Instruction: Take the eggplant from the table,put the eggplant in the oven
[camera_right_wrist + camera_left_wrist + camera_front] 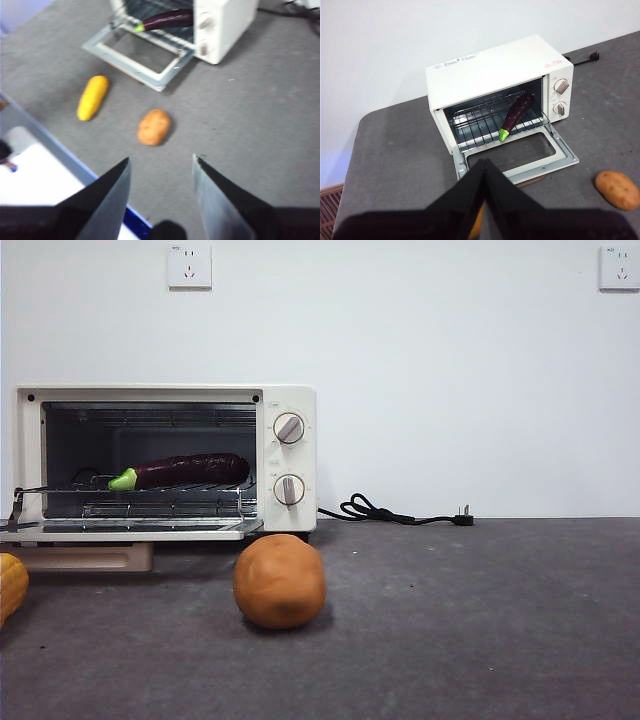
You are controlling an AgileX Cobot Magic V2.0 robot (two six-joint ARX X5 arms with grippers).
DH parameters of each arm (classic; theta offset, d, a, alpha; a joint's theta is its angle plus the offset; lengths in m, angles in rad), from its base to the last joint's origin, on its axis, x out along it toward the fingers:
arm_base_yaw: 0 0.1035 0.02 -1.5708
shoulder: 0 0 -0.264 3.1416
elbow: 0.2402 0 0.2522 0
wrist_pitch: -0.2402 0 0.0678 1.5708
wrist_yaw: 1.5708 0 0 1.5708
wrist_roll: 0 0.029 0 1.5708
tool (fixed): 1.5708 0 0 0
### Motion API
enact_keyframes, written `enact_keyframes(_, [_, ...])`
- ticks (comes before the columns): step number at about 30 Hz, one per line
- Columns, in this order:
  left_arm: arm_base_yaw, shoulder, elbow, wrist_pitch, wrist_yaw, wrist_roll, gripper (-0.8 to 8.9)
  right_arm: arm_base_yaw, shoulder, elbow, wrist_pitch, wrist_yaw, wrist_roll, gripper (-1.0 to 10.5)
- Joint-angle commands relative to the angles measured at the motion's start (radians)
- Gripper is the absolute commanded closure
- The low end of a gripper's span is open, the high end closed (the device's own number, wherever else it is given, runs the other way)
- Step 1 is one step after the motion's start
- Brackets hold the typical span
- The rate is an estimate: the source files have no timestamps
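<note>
The eggplant (pixel 190 471) lies on the wire rack (pixel 150 490) inside the oven (pixel 290 400), at the left of the front view, its green stem cap toward the left wall and its purple body running right toward the knobs (pixel 289 428), so I judge the placing step done. My left gripper (pixel 485 167) sits at the bottom of its own view, well back from the oven, with the two black jaws pressed together and nothing between them. My right gripper (pixel 161 165) hangs over the table (pixel 480 620) with its jaws spread apart and empty. Neither arm shows in the front view. The oven door (pixel 520 155) is still dropped flat; the task as worded asks nothing more, so what is left for me is probably only to keep both arms clear, or to lift the door if that is wanted. The front view shows how the eggplant sits on the rack, and a black power cord (pixel 395 512) trailing right along the wall, unplugged. The left wrist view shows what that level look cannot: the eggplant lies slantwise across the rack, stem end close to the front edge. The right wrist view alone shows both extras whole, the brown potato (pixel 154 127) near centre frame and a yellow vegetable (pixel 93 97) to its left, both apart from the door.
</note>
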Motion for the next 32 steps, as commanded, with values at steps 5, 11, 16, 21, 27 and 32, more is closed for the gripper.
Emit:
enact_keyframes(5, [-0.004, 0.009, -0.005, -0.001, -0.003, -0.015, 8.19, 0.001, -0.008, -0.003, -0.023, -0.056, -0.023, 9.6])
enact_keyframes(11, [-0.004, 0.032, -0.006, -0.005, -0.003, -0.014, 8.19, 0.001, -0.008, -0.003, -0.023, -0.068, -0.036, 9.6])
enact_keyframes(16, [-0.004, 0.063, -0.006, 0.004, -0.003, -0.014, 8.19, 0.001, -0.008, -0.004, -0.023, -0.077, -0.052, 9.6])
enact_keyframes(21, [-0.004, 0.092, -0.007, 0.039, -0.017, -0.014, 8.2, 0.001, -0.01, -0.004, -0.023, -0.077, -0.078, 9.6])
enact_keyframes(27, [-0.003, 0.131, -0.007, 0.078, -0.074, -0.009, 8.22, 0.001, -0.01, -0.004, -0.023, -0.077, -0.105, 9.6])
enact_keyframes(32, [0.018, 0.197, -0.006, 0.144, 0.059, -0.023, 8.22, 0.001, -0.01, -0.004, -0.023, -0.077, -0.129, 9.6])
